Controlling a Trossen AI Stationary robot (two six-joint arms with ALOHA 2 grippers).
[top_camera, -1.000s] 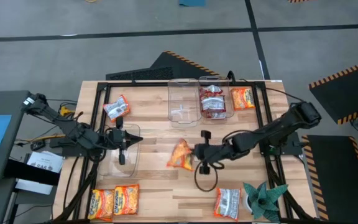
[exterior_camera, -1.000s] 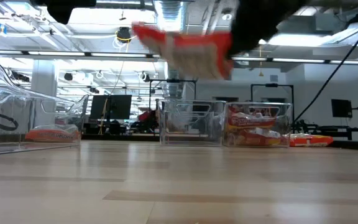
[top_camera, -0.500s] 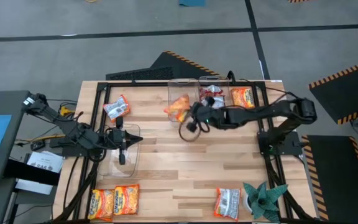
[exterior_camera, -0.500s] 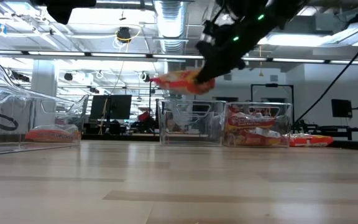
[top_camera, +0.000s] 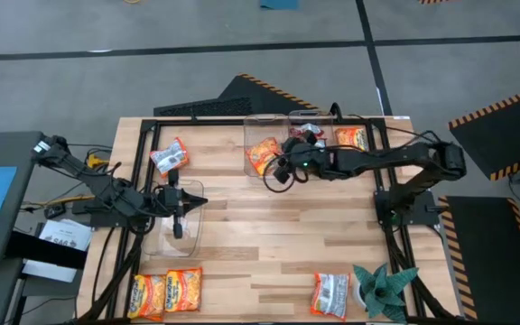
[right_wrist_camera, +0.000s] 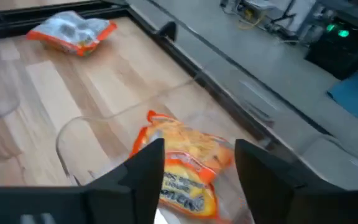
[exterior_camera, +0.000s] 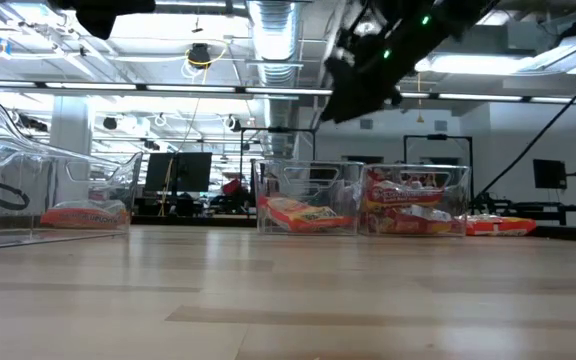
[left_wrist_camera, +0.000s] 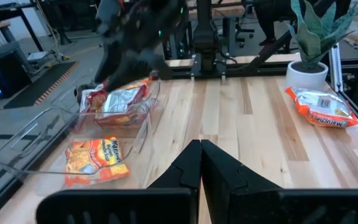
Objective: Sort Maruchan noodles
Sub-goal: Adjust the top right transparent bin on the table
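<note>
High: orange packet point(top_camera: 262, 155) lies in the far left bin point(top_camera: 265, 152), right gripper point(top_camera: 289, 162) above, released. Five packets remain loose (left gripper point(top_camera: 177, 219) idle).
Low: red packets point(exterior_camera: 413, 212) fill the neighbouring bin.
Left wrist: its fingers pressed together, empty.

Noodle packet point(top_camera: 262, 155) in bin point(top_camera: 252, 130) — far side

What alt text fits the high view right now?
The right claw hangs open above a clear bin where an orange noodle packet lies. The left claw waits, shut, over another clear bin at the table's left.
</note>
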